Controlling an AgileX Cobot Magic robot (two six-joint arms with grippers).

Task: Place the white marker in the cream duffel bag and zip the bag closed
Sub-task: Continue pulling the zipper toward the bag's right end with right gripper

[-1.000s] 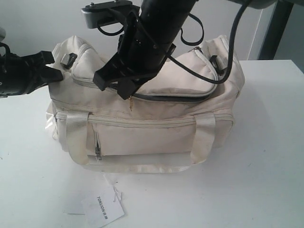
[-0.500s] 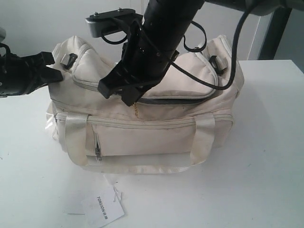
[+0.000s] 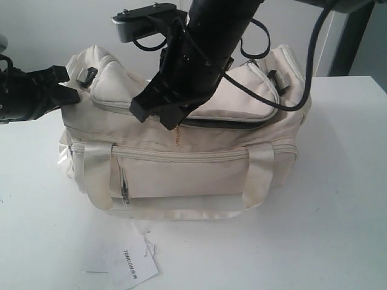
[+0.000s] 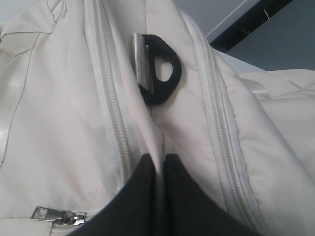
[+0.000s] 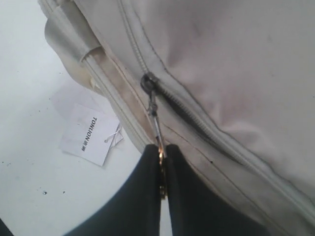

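Two black robot arms work on one cream duffel bag (image 3: pixel 199 169), which stands upright on a white bench (image 3: pixel 338 229). At the end of the left arm (image 3: pixel 27 96), the left jaws are clenched on a fold of fabric at the bag's end. A dark clip (image 4: pixel 160 69) sits just beyond their tips, and a small silver zip tab (image 4: pixel 49 215) lies close beside them.

The right arm (image 3: pixel 199 54) reaches down over the bag's top. Its right jaws are clenched on the thin metal zipper pull (image 5: pixel 155 115) of the curved top zipper (image 5: pixel 130 42). From these jaws towards the left jaws, the teeth are joined. On the far side a dark gap (image 3: pixel 230 122) stands open.

Below the right jaws, a white paper tag (image 3: pixel 130 266) with printed text lies flat on the bench, in front of the bag.
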